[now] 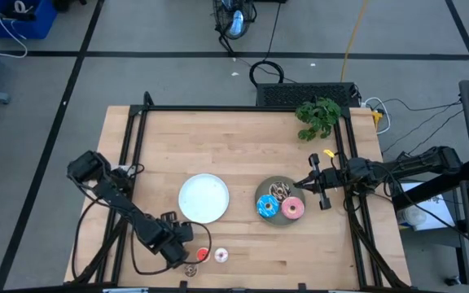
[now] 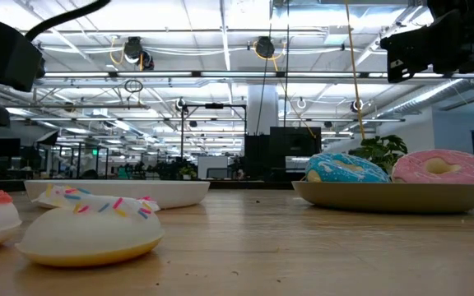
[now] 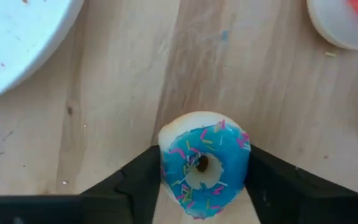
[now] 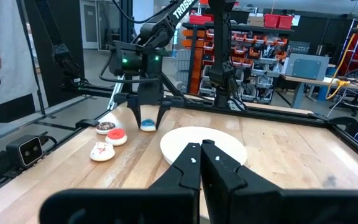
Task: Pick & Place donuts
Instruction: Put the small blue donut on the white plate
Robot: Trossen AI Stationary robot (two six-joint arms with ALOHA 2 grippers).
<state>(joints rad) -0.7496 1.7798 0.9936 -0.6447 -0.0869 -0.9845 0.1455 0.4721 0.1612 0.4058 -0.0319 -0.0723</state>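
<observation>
Gripping the small blue-iced sprinkled toy donut between both fingers, the left hand sits near the worktop's front edge. The empty white round plate lies just beyond, toward the centre. The right hand, fingers pressed together, waits beside the grey plate.

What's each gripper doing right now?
Left gripper: closed on the mini blue donut.
Right gripper: shut, empty, beside the grey plate.

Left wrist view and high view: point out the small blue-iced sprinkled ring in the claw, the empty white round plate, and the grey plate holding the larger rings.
Small blue-iced sprinkled ring (image 3: 204,163): left wrist view, icing beside its hole.
Empty white round plate (image 1: 203,198): high view, bare centre.
Grey plate (image 1: 278,222): high view, near rim.
</observation>
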